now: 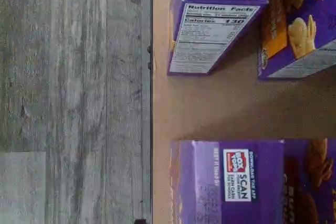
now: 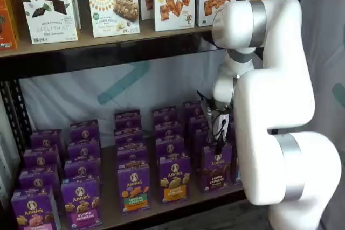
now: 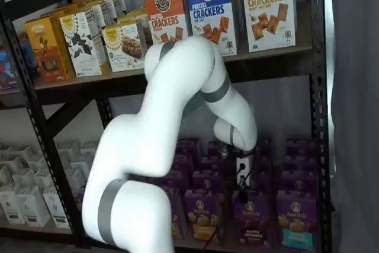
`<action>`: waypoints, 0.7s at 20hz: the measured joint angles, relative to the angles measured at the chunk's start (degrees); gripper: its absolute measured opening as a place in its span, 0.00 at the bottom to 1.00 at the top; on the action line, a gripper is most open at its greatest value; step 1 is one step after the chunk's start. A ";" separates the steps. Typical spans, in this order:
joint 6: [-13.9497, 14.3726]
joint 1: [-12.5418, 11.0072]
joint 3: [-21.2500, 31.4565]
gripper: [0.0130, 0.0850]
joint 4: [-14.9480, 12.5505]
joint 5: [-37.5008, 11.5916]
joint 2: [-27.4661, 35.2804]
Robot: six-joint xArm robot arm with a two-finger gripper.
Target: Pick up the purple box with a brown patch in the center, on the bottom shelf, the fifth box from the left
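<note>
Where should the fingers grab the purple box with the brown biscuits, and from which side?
Grip the purple box near its top, fingers on its two narrow side faces, coming down from above. It stands upright at the front of the bottom shelf, with small gaps beside it and a same-size box right behind. The gripper is already at it; finger state unclear.

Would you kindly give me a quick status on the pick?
Gripper at the purple box, jaws' state unclear. Box upright at the bottom shelf front, not gripped. Neighbouring boxes close alongside.

The purple box reads "Annie's"; a carton shows "Nutrition Facts", "Calories 130".
</note>
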 joint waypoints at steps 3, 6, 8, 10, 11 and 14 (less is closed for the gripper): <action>-0.81 0.51 -0.36 1.00 1.69 1.59 -0.71; 0.13 1.06 -0.40 1.00 1.38 2.37 -1.37; 0.95 1.38 -0.37 1.00 0.83 2.42 -1.67; 2.54 1.65 0.09 1.00 -0.81 1.10 -1.78; 3.58 1.71 0.22 1.00 -1.98 0.53 -1.75; 7.74 1.70 0.76 1.00 -7.00 -1.68 -1.35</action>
